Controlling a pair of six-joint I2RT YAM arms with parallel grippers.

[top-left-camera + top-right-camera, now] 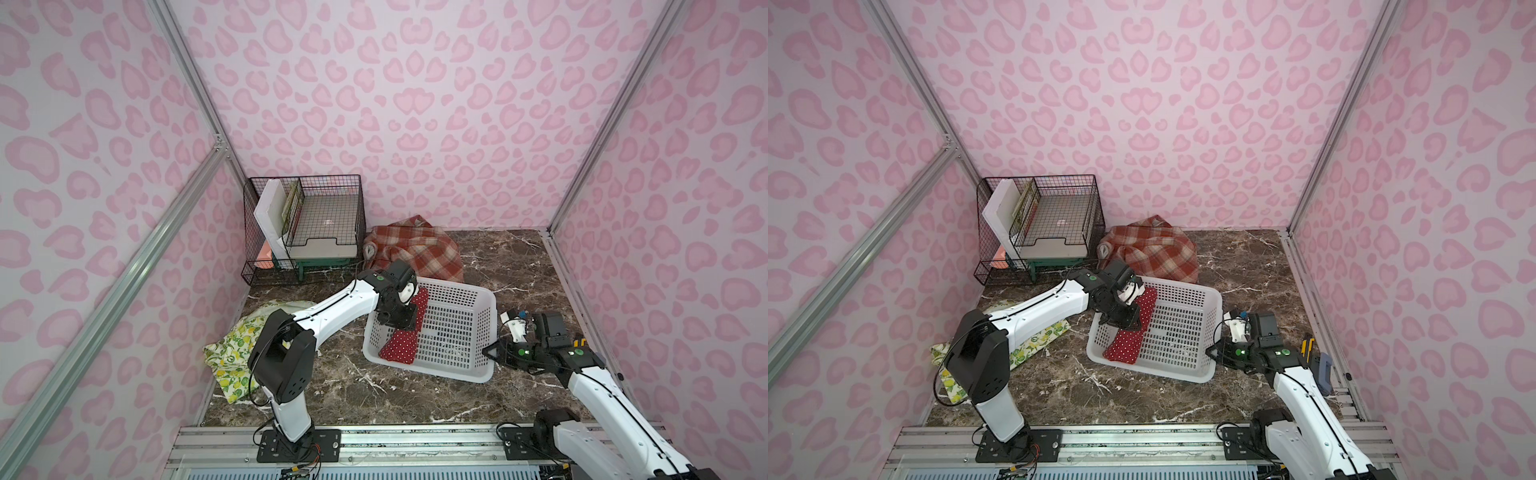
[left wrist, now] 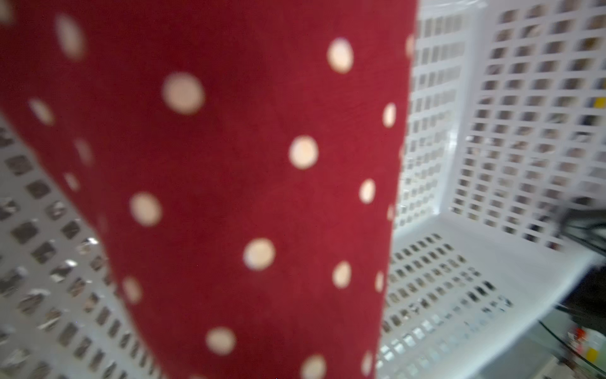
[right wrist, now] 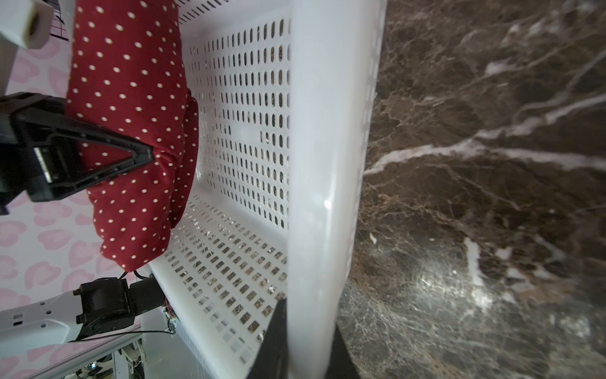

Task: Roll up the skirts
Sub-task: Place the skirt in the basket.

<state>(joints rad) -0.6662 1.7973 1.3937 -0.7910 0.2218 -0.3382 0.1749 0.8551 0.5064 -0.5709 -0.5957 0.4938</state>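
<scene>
A rolled red skirt with white polka dots (image 1: pixel 401 349) (image 1: pixel 1123 349) (image 3: pixel 131 82) stands slanted against the left inner wall of the white perforated basket (image 1: pixel 432 372) (image 1: pixel 1154 369). My left gripper (image 1: pixel 397 321) (image 1: pixel 1121 321) is shut on the middle of that roll, whose cloth (image 2: pixel 229 180) fills the left wrist view and hides the fingertips. My right gripper (image 1: pixel 492 353) (image 1: pixel 1214 355) (image 3: pixel 306 354) is shut on the basket's right rim (image 3: pixel 328 164). The plaid skirt (image 1: pixel 419 249) (image 1: pixel 1154 249) lies crumpled behind the basket. The lemon skirt (image 1: pixel 232 353) (image 1: pixel 1050 332) lies at the left, partly under my left arm.
A black wire rack (image 1: pixel 307 220) (image 1: pixel 1042 220) with white trays stands in the back left corner, close to the plaid skirt. Dark marble tabletop (image 1: pixel 374 399) shows in front of the basket and at the back right. Pink patterned walls close in three sides.
</scene>
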